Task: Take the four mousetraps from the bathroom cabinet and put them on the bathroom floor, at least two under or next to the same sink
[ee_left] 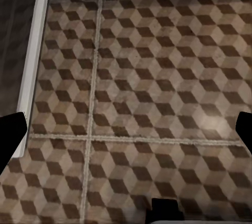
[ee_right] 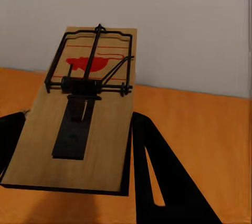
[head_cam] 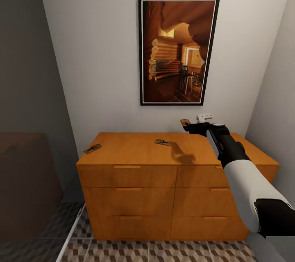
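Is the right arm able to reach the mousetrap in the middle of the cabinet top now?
Probably not yet: the way looks free, but the right tool already holds another mousetrap above the cabinet, while the middle mousetrap lies flat.

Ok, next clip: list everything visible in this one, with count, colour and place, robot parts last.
Flat tan wooden mousetraps with dark metal parts: three. One held in the right gripper, lifted above the cabinet top; one near the middle of the top; one at its left edge.
Low orange-brown wooden cabinet: one, with drawers, against the white wall.
Black-framed picture of a log interior: one, on the wall above the cabinet.
Brown, beige and white cube-pattern tiled floor: in front of the cabinet.
Dark brown blurred object: one, left of the cabinet; cannot identify.
Right gripper: black, jaws shut on the lifted mousetrap.
Left gripper: black, open, facing the floor.
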Robot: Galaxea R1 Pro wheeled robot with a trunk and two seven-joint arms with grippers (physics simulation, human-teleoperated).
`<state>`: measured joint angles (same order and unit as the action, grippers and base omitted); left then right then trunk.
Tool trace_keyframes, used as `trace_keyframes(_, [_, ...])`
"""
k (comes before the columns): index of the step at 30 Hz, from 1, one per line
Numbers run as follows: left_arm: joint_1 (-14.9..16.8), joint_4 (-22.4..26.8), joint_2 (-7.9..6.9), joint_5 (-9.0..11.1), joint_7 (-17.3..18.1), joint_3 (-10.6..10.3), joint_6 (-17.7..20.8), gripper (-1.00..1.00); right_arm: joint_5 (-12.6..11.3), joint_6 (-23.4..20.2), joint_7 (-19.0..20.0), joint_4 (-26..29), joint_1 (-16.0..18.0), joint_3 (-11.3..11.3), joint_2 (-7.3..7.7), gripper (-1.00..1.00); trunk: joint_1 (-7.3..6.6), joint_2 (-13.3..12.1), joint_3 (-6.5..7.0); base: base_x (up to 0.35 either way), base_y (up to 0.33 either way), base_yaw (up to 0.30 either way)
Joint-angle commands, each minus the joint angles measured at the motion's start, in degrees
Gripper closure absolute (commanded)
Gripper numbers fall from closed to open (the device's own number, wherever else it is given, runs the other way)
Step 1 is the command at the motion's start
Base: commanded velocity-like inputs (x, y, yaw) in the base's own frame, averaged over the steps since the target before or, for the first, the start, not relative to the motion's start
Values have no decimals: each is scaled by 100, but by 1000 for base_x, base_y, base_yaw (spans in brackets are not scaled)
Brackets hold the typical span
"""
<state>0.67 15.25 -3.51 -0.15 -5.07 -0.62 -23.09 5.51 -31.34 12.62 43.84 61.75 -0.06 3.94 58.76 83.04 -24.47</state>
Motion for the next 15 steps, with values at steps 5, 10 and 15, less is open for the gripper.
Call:
trace_keyframes(5, [3, -11, 0, -2, -20, -8, -19, -100, 38, -29, 39, 2, 3, -2, 1, 100, -3, 4, -7, -316, 0, 0])
trace_keyframes(10, [3, -13, 0, -2, -20, -8, -20, -100, 38, -24, 39, -38, 3, 1, 1, 100, -3, 4, -7, -332, 0, 0])
trace_keyframes(15, [3, -13, 0, -2, -20, -8, -20, -100, 38, -21, 39, -55, 3, -2, 8, 100, -3, 4, -7, -335, 0, 0])
